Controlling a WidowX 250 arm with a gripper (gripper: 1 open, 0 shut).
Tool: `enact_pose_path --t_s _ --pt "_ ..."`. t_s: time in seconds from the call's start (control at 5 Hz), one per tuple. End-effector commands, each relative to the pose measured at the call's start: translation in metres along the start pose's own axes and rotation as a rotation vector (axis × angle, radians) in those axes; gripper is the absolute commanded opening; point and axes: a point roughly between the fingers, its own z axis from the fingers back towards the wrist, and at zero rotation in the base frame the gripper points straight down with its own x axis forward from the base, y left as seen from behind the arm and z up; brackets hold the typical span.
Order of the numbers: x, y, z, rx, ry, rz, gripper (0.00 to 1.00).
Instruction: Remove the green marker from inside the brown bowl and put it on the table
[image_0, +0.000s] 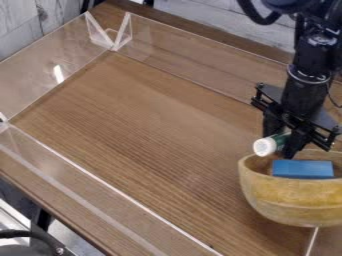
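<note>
The green marker hangs tilted just above the far left rim of the brown bowl, its white end pointing left and a green part nearer the fingers. My gripper points straight down over it and is shut on the green marker. The bowl sits at the right edge of the table, upright, with its inside showing. Part of the marker is hidden behind the fingers.
A blue rectangular block lies inside the bowl. Low clear plastic walls edge the tabletop, and a clear folded stand is at the back left. Bare wood stretches to the left of the bowl.
</note>
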Motion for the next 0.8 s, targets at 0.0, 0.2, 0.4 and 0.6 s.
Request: enact_pose_path --t_s 0.0,0.2,0.4,0.6 --pt "0.004 0.000 0.027 -0.003 -0.069 -0.010 0.00" --pt "0.004 0.002 0.032 0.003 -0.069 -0.010 0.00" --pt "0.005 0.005 0.036 0.011 -0.075 -0.013 0.00" --pt "0.005 0.009 0.042 0.021 -0.081 -0.017 0.00"
